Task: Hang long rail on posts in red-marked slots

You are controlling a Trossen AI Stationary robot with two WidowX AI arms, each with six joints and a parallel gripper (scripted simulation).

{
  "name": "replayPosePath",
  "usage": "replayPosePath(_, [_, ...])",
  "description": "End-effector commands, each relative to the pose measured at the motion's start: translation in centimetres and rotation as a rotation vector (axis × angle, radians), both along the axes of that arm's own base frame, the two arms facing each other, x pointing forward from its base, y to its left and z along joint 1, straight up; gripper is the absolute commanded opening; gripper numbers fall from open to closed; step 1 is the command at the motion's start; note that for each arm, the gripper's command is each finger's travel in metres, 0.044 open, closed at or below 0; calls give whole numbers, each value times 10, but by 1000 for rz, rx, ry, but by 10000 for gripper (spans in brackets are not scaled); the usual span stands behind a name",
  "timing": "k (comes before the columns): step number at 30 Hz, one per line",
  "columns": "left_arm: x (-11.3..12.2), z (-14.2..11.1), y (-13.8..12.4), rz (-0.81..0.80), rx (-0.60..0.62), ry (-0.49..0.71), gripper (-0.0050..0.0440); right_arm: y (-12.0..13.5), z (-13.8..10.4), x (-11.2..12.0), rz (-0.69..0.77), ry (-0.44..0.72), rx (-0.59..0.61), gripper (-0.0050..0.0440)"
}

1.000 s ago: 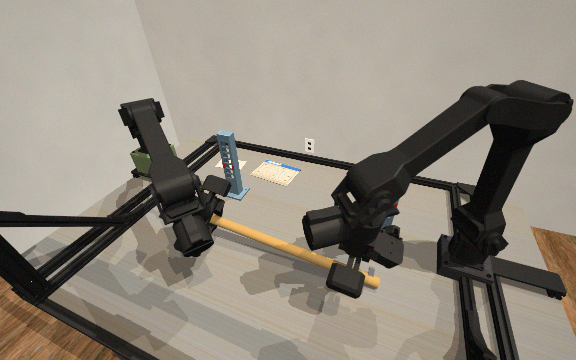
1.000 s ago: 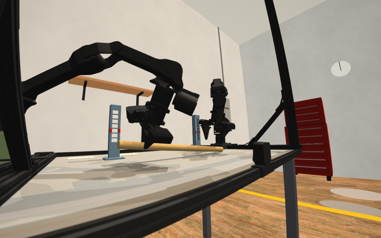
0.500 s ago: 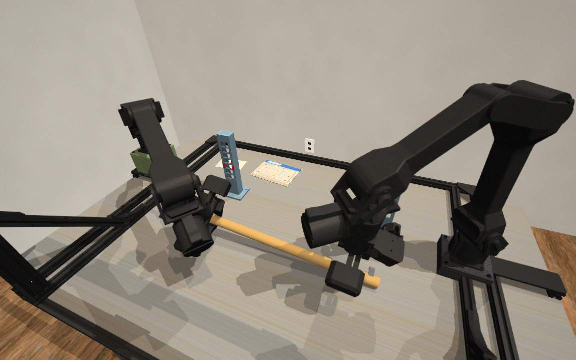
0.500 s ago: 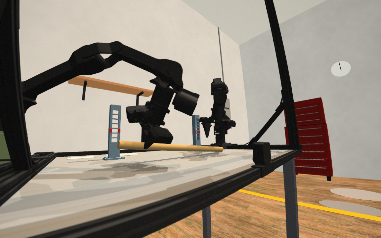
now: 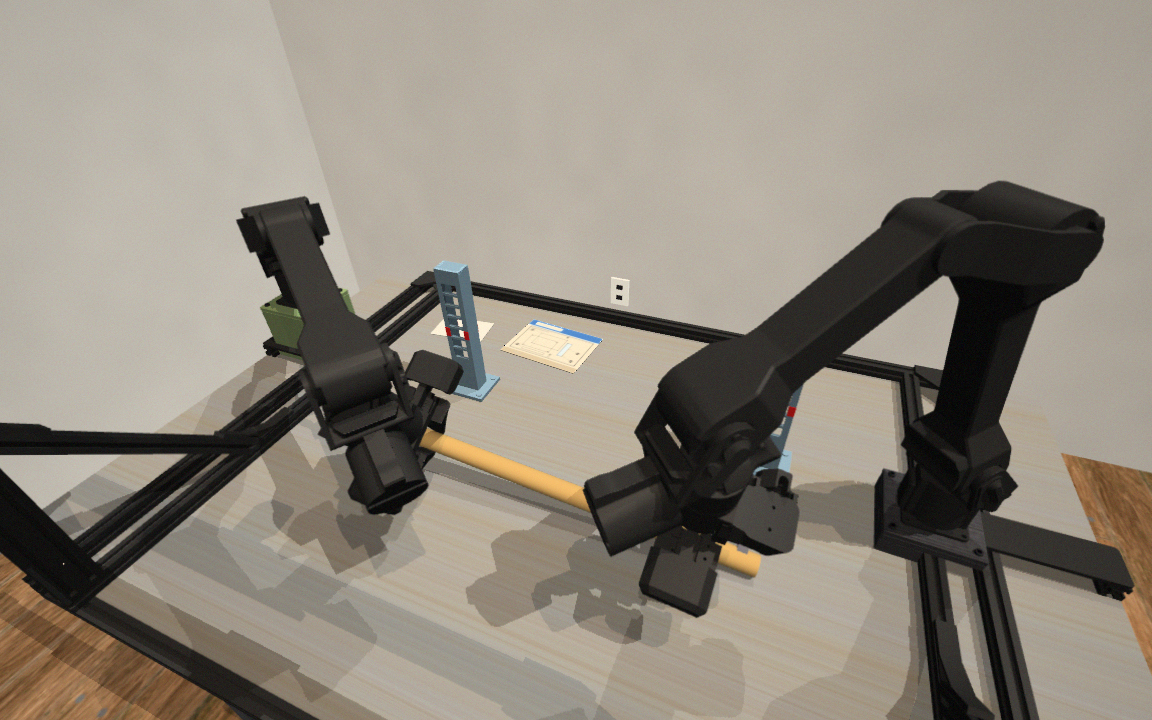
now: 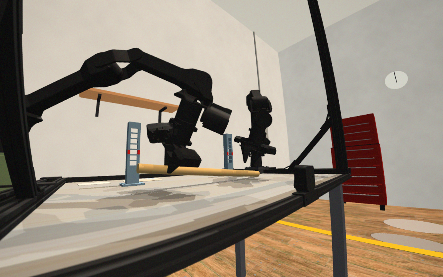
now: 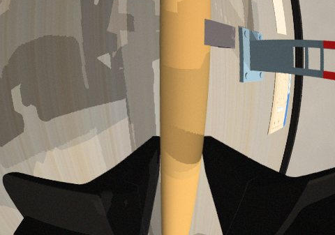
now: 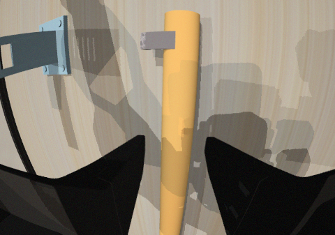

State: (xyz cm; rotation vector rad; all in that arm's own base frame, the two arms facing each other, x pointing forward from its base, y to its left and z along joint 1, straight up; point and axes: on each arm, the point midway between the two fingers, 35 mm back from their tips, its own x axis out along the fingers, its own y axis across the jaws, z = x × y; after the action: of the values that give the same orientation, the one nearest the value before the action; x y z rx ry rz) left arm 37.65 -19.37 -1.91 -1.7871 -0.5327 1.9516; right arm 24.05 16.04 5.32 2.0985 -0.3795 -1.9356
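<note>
The long tan rail [image 5: 508,465] [image 6: 209,171] [image 7: 183,88] [image 8: 179,88] lies low along the table between the two blue slotted posts. My left gripper [image 5: 426,428] [image 6: 175,168] [image 7: 181,143] is shut on the rail near one end, whose grey hook [image 7: 218,34] points at the nearby post [image 5: 464,313] [image 6: 133,151] [image 7: 279,57]. My right gripper [image 5: 710,548] [image 8: 175,143] straddles the rail near its other end, with a gap on each side of it. That end's hook [image 8: 157,40] points toward the other post [image 6: 228,151] [image 8: 31,51], mostly hidden behind the right arm in the top view. Both posts carry red marks.
A tan printed sheet [image 5: 553,344] and a white sheet lie behind the left post. A green bin [image 5: 294,326] stands behind the left arm. Black frame bars [image 5: 616,317] edge the table. A red tool chest [image 6: 357,158] stands off the table.
</note>
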Motion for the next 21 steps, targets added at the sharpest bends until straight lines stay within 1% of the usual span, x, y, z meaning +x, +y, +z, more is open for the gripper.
replayPosePath(1, [1, 3, 1, 1, 4, -11, 0, 3, -7, 1, -6, 3, -65, 160])
replayPosePath(6, [1, 3, 1, 1, 4, -11, 0, 6, -12, 2, -8, -1, -135, 160])
replayPosePath(8, [1, 3, 1, 1, 4, -11, 0, 6, -12, 2, -8, -1, -135, 160])
replayPosePath(15, [1, 3, 1, 1, 4, -11, 0, 11, -20, 3, -5, -14, -230, 160])
replayPosePath(21, [1, 3, 1, 1, 4, -11, 0, 11, -22, 3, -4, -16, -239, 160])
